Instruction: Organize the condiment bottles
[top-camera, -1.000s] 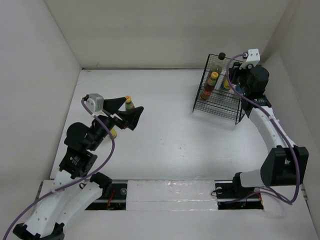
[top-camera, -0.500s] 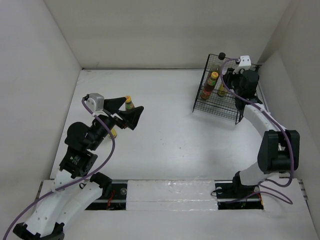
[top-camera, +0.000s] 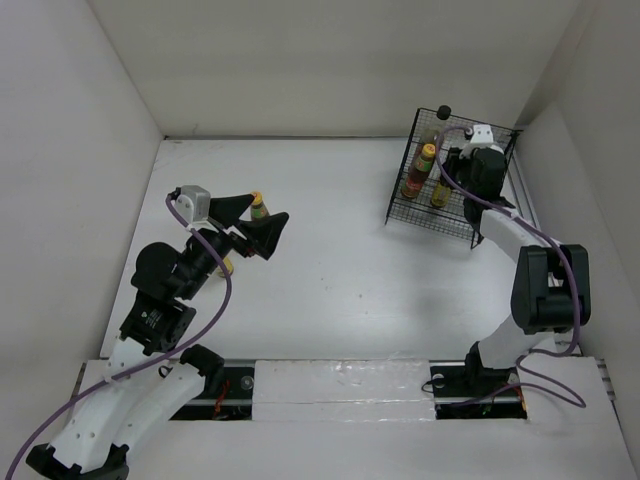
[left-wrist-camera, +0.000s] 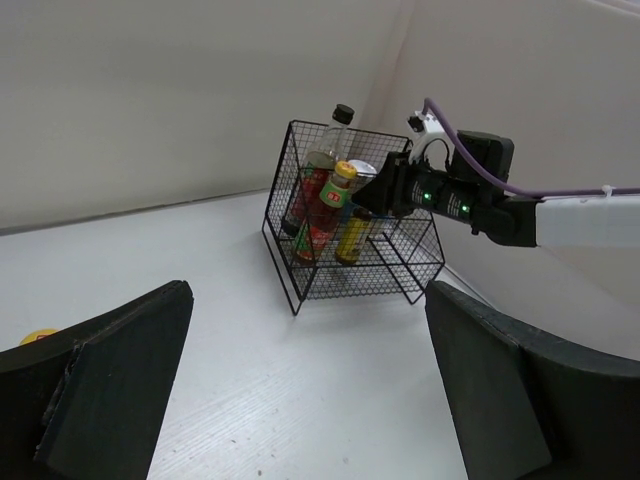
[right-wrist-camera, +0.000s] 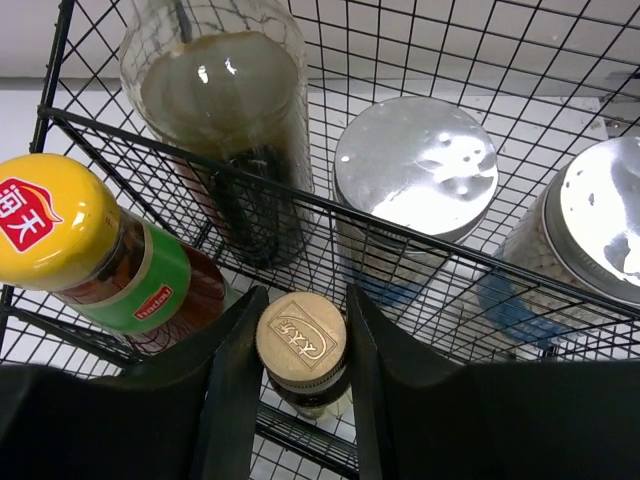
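Black wire basket (top-camera: 425, 222) now takes in the right gripper (right-wrist-camera: 303, 310), which has swung inward and lower. Its fingers are clamped on a gold-capped tiny bottle (right-wrist-camera: 300, 345) at the basket's front, so release seems close. The left gripper (left-wrist-camera: 305, 385), well apart from the basket, is spread wide and empty.

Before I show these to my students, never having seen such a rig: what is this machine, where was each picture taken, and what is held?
It is two robot arms bolted to a white table, each ending in a two-finger gripper. One picture looks down from above; the other two come from wrist cameras. The left gripper is open and empty, near a small yellow-capped bottle standing on the table. The right gripper reaches into a wire basket, its fingers against both sides of a small gold-capped bottle. Also inside: a dark-sauce bottle, a yellow-capped red-sauce bottle and two silver-lidded shakers.
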